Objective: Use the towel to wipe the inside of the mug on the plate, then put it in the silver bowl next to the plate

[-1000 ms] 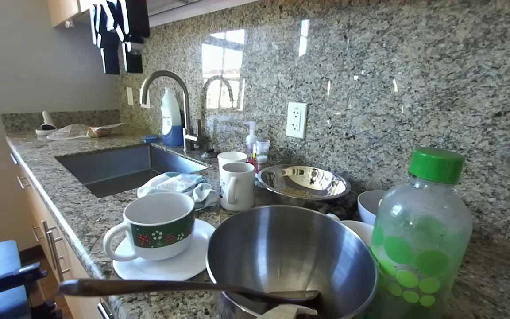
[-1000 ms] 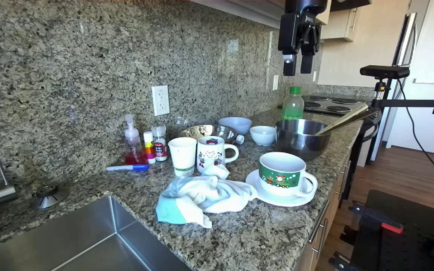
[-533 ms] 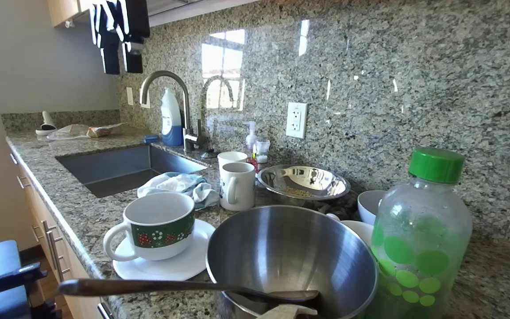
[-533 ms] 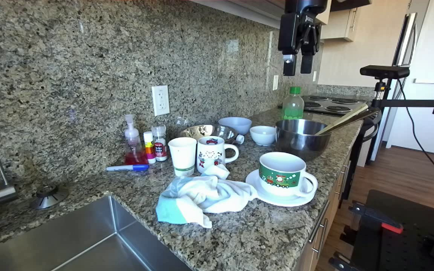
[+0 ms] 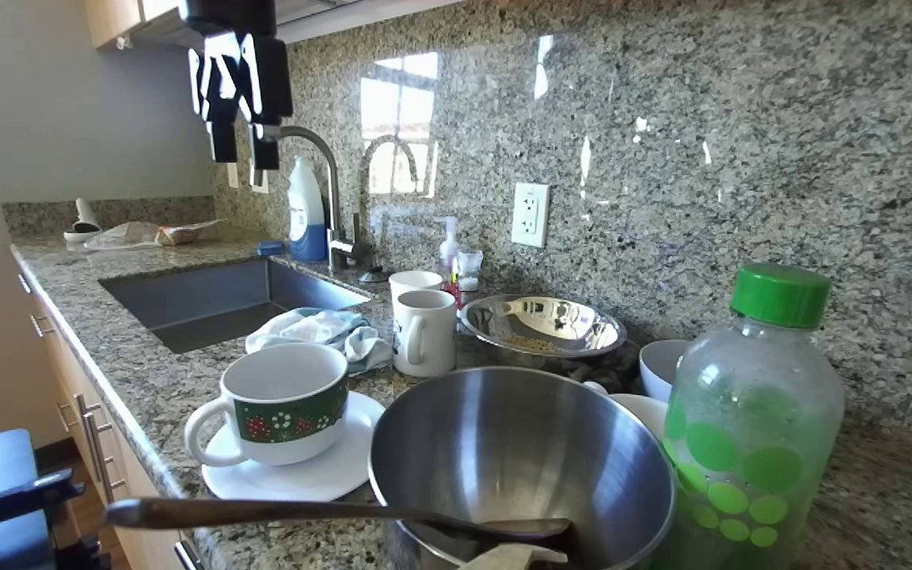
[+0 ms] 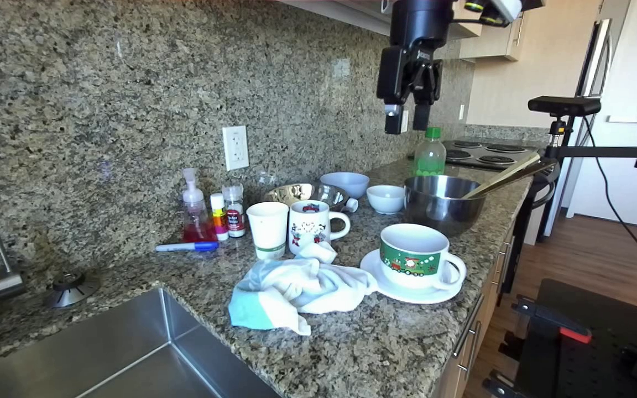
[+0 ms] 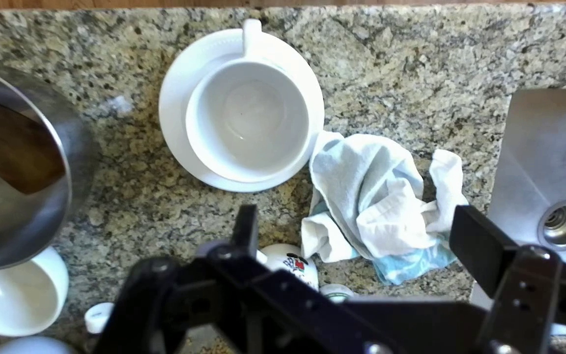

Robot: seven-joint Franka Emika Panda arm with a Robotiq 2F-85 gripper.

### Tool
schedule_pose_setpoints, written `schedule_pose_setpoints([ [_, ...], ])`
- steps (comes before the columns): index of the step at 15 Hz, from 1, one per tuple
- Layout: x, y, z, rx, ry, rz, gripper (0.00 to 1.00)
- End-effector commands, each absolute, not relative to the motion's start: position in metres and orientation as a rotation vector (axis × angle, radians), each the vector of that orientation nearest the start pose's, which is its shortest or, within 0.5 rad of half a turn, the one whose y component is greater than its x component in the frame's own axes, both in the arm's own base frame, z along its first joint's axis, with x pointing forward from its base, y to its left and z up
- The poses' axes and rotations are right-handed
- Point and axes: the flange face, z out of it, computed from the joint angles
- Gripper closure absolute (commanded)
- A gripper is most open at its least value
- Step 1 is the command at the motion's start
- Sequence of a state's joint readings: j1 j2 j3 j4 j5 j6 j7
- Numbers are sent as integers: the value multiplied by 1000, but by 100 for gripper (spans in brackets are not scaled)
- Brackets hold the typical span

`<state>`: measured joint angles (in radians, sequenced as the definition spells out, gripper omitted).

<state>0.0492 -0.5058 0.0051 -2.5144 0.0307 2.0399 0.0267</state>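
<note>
Progress: early, as I judge it. Done: nothing these views can prove. Left: taking up the towel (image 7: 379, 189), wiping inside the mug (image 6: 411, 263), then a last placing in the bowl (image 5: 511, 439); I read the task's "it" as the towel.

My fingers (image 7: 479, 241): one pair, spread well apart, nothing held; they hang high above the surface (image 6: 374, 348) in both exterior views.

Towel: one, white and pale blue, crumpled. Place: on the surface, between the plate (image 7: 173, 110) and the sink (image 6: 114, 340). A folded end lies at the plate's rim; touching or just beside, I cannot tell. Long axis: weak, the heap being nearly as broad as long; best judged as running from plate toward sink. Pointing: folded end to the plate, blue corner sinkward and away from the surface's front edge, a white flap sinkward nearer that edge.

Mug: one, green band, upright on the plate, handle toward the front edge. No cloth inside; whether wiped, I cannot tell.

Bowl: one, silver, near the plate, with a dark wooden utensil (image 5: 282, 513) and a pale utensil (image 5: 513, 557) in it; no towel seen inside.
</note>
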Motion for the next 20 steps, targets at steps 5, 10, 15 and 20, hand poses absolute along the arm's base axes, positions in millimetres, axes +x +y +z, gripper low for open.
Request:
schedule_pose_setpoints([
  [5,422,65,401,-3067,-84,-85,0],
  [10,427,62,382,-3068,-64,6,0],
  [15,445,73,324,-3054,-135,90,0],
  [20,466,90,272,-3054,-223,76,0],
])
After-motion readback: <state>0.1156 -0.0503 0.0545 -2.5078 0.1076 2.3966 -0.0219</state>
